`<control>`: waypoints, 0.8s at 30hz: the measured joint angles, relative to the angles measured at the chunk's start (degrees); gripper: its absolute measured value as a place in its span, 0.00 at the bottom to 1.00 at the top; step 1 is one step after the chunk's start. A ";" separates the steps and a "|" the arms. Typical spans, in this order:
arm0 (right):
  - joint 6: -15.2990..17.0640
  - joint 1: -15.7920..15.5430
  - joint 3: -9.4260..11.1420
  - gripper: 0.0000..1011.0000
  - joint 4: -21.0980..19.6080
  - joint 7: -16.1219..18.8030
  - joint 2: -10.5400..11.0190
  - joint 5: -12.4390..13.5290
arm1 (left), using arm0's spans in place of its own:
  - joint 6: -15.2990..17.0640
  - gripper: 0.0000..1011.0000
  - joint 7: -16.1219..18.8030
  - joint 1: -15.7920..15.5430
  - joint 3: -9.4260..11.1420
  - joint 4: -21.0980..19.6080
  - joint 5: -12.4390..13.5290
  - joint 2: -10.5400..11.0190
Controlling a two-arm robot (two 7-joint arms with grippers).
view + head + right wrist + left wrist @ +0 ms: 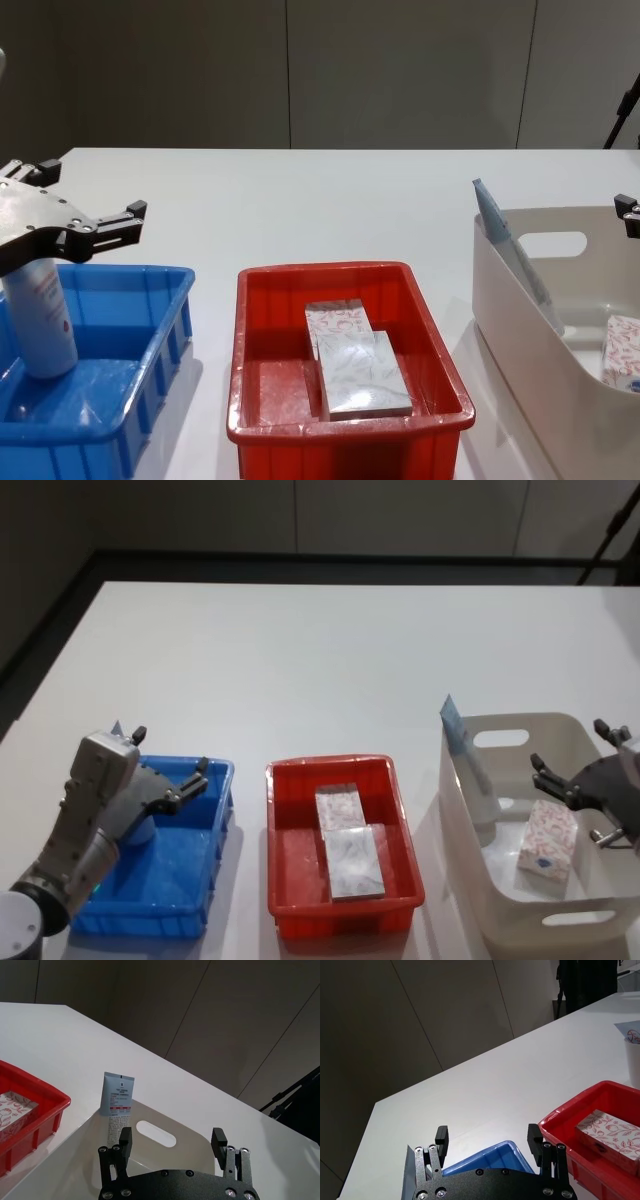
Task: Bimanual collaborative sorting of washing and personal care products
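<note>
A pale-blue tube stands upright in the blue bin, directly under my open left gripper, which hovers over the bin's far left corner. Nothing sits between its fingers. Two flat white boxes, the back one with red leaf pattern, lie in the red bin. Another tube leans against the white bin's left wall, and a patterned box rests inside. My right gripper hangs open and empty above the white bin's right side.
The three bins stand in a row along the table's near edge, blue at the left, red in the middle, white at the right. The white table stretches bare behind them up to a dark wall. A black stand shows at the far right.
</note>
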 joint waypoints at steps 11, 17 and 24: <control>0.00 -0.01 0.00 0.99 0.00 -0.02 0.05 -0.01 | 0.00 0.99 0.00 0.00 0.00 0.00 0.00 0.00; 0.00 -0.03 0.01 0.99 -0.02 -0.02 0.05 -0.02 | 0.00 0.99 0.00 0.00 0.00 0.00 0.00 0.00; 0.03 -0.03 0.03 0.99 -0.03 -0.01 0.05 -0.02 | 0.00 0.99 0.00 0.00 0.00 0.00 0.00 0.00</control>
